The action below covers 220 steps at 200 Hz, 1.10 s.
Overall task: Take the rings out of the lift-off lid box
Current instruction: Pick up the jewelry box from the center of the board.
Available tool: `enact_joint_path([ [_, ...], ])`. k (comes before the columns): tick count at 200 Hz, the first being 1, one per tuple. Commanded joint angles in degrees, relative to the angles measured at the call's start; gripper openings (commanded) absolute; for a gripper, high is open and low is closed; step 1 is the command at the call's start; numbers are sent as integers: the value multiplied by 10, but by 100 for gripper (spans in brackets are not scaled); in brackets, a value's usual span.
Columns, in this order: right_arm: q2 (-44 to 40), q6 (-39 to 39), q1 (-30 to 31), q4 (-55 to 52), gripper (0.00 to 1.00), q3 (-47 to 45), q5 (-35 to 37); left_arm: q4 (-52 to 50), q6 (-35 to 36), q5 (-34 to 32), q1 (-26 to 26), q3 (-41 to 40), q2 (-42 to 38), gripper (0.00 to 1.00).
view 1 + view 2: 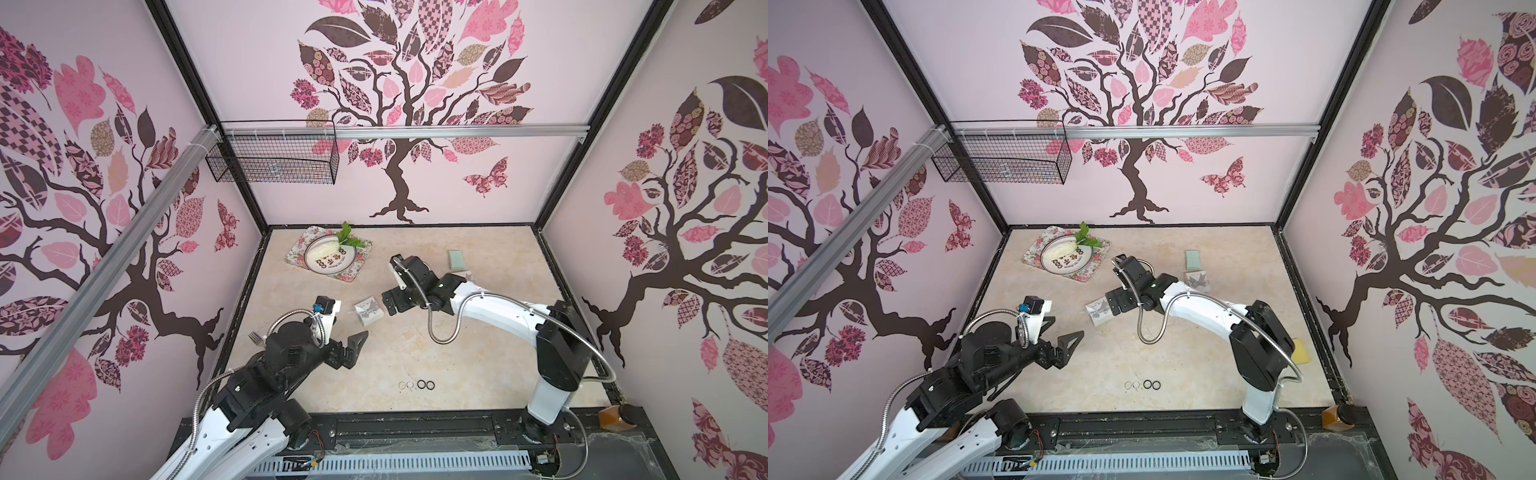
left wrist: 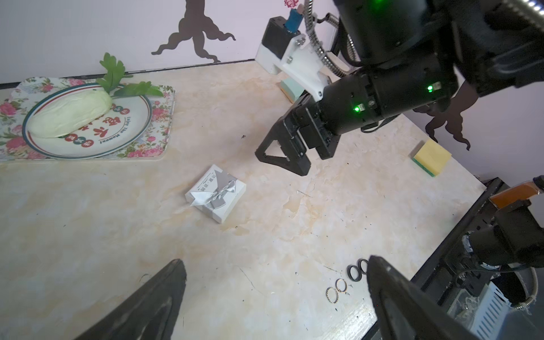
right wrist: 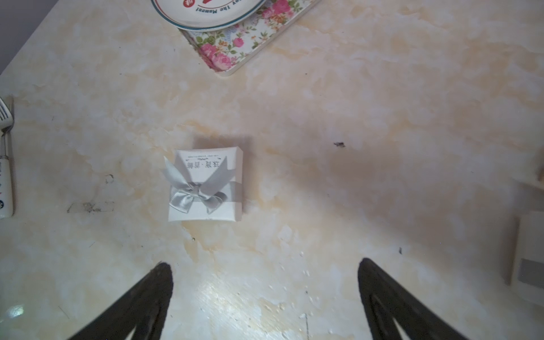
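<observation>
Pale pink walls [image 1: 291,203] printed with dark trees close in the marbled beige tabletop [image 1: 478,365]. High beyond the left pincer [image 1: 356,345], a black wire basket [image 1: 274,162] hangs from an aluminium rail [image 1: 457,132].

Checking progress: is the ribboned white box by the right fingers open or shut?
Shut: the box wears its bowed lid flush; no inside shows.

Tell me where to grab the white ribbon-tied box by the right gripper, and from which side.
Pinch the box across two opposite side walls, coming straight down from above. It lies flat on the table, square and low, so the walls are its flat parallel faces. The satin bow on top is soft and would likely slip. The right gripper is open.
</observation>
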Motion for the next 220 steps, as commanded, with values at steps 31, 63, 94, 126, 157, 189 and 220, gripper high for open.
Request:
enact_joint_path([
  [31, 150, 35, 49, -4, 100, 125, -10, -29, 3, -6, 0, 3, 20, 98],
  [63, 213, 40, 58, -14, 100, 181, -14, -28, -1, -19, 1, 1, 11, 98],
  [94, 261, 40, 59, -32, 100, 220, -2, -28, -1, -22, 1, -1, 3, 98],
  [126, 288, 42, 59, -39, 100, 232, 19, -28, -1, -20, 1, 0, 2, 98],
  [157, 290, 44, 59, -34, 100, 225, 30, -28, 0, -16, 1, 0, 1, 98],
  [189, 276, 38, 59, -32, 100, 217, 39, -27, 1, -14, 1, -1, 2, 98],
  [220, 252, 35, 59, -27, 100, 204, 38, -27, 2, -11, 1, -1, 3, 98],
])
